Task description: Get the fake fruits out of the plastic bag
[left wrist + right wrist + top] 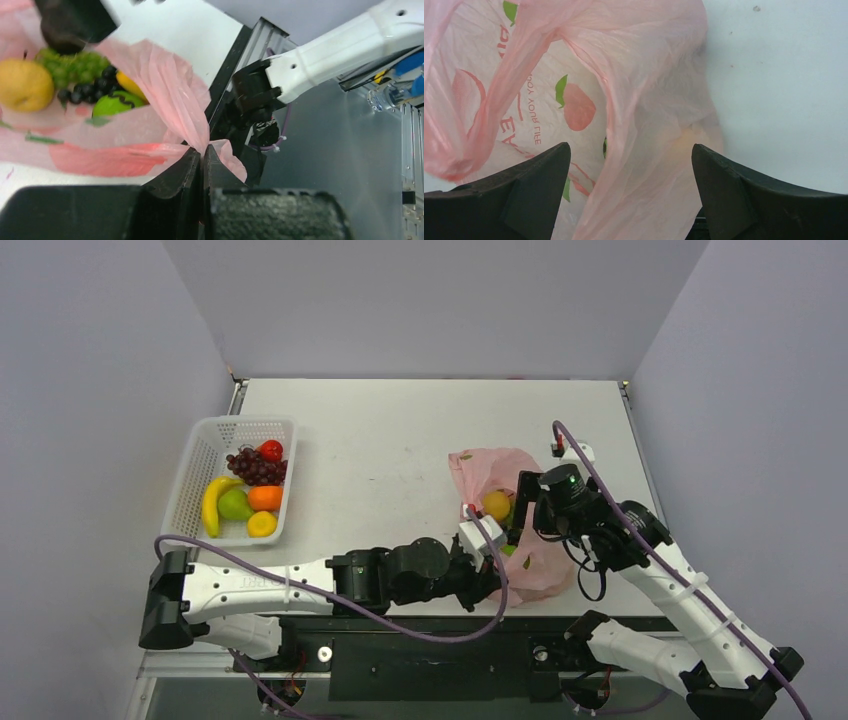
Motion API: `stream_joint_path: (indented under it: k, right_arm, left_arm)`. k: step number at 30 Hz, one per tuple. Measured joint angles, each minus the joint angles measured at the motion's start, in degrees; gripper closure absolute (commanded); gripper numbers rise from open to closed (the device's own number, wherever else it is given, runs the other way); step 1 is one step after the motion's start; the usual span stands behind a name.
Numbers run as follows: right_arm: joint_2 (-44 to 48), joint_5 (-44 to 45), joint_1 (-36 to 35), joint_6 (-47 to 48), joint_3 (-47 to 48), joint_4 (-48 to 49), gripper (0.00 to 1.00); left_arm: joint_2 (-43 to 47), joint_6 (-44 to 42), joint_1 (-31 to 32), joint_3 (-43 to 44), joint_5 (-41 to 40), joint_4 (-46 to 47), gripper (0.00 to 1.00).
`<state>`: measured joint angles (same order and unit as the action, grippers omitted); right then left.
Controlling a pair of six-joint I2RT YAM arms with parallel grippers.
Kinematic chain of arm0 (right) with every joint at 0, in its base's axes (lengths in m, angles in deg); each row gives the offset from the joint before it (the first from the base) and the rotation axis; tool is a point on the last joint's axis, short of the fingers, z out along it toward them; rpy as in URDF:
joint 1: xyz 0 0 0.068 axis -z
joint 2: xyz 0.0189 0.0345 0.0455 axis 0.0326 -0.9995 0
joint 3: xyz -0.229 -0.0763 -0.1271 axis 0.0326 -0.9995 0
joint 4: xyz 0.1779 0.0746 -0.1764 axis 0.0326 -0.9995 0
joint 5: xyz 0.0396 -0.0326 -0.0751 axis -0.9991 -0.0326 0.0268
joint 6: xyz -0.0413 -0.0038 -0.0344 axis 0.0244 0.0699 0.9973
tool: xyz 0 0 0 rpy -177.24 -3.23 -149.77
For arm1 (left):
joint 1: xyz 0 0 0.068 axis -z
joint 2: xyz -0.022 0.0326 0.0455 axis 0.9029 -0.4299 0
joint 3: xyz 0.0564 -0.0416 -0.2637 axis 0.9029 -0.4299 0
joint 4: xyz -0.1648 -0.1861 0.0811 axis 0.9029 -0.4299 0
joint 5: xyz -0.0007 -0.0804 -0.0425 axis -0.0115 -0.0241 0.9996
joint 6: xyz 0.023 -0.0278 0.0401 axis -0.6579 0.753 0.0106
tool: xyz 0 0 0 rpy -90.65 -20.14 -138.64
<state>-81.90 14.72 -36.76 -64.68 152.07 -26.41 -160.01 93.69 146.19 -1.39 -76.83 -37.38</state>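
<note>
The pink plastic bag lies on the table's right half, mouth open. Fake fruits show inside: a yellow one, green grapes, dark grapes and a green fruit. My left gripper is shut on a fold of the bag's film at its near end. My right gripper stands open right over the bag, with loose film between its fingers and nothing held.
A white mesh basket at the table's left holds a banana, a green pear, an orange, purple grapes, a red fruit and a yellow fruit. The table's near edge and frame lie just on the near side of the left gripper.
</note>
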Motion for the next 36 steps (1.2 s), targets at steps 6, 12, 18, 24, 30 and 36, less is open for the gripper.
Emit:
stream_joint_path:
  k: [6,12,18,24,30,36]
  right_arm:
    - [-0.7,-3.7,0.0,1.0,-0.8,-1.8,0.13]
    - [-1.4,-6.3,-1.4,1.7,-4.6,-3.0,0.59]
    - [0.1,-4.9,-3.2,1.1,-8.1,-3.0,1.0]
    - [12.2,-6.1,-3.2,1.0,-14.0,3.3,1.0]
    - [17.0,-8.7,-3.4,0.7,-18.5,9.7,1.0]
    - [17.0,-10.6,-3.5,-0.5,-19.7,12.0,1.0]
  left_arm:
    - [-5.0,-5.7,4.2,7.0,-1.0,-1.3,1.0]
    - [-9.6,-7.9,5.0,9.6,-1.4,-4.1,1.0]
    - [-10.3,-7.5,5.0,9.6,-1.1,-6.0,0.68]
    - [-5.1,-4.7,4.4,2.9,0.8,-4.9,0.36]
    - [5.6,-0.2,-3.7,-1.8,3.5,-1.2,0.34]
    - [4.4,1.1,-8.0,0.7,5.8,3.4,0.34]
